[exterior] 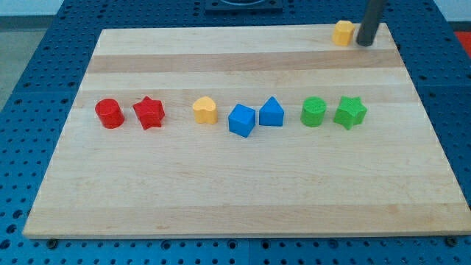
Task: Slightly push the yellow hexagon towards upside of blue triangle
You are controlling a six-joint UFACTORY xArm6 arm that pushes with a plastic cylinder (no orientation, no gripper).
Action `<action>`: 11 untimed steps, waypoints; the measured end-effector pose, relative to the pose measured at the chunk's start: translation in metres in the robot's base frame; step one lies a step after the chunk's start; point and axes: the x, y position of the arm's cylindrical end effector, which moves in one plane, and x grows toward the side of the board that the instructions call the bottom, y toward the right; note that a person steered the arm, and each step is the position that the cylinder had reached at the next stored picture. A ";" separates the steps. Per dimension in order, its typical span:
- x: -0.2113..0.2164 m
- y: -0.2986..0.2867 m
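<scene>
My tip [364,43] stands at the view's top right corner of the bench [243,191], just to the right of the yellow hexagon [343,33] and touching it or very nearly so; I cannot tell which from here. That placement makes sense to me: the blue triangle [271,112] lies well down and to the view's left of the hexagon, so a push has to start from the hexagon's right side and travel leftward, bringing the block over the spot above the triangle. The hexagon sits close to the bench's top edge, so I judge there is little room to get behind it from above, which may be why I come at it from the side.

The tool is a bare rod with nothing to open or close; it holds nothing and can only shove.

The rest of the blocks sit in a loose row across the middle: a red cylinder [110,113], a red star [149,112], a yellow heart-like block [205,110], a blue cube [241,120] just beside the triangle, a green cylinder [313,112] and a green star [350,112]. They lie well apart from my tip, so a short push should leave them alone.

I can read no brand, label or writing anywhere in the view
</scene>
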 end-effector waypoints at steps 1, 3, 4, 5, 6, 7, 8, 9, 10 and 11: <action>-0.019 0.013; -0.046 -0.028; -0.028 -0.056; 0.009 -0.062; 0.026 -0.064; 0.024 -0.065; 0.024 -0.065; 0.024 -0.084; 0.031 -0.110; 0.050 -0.131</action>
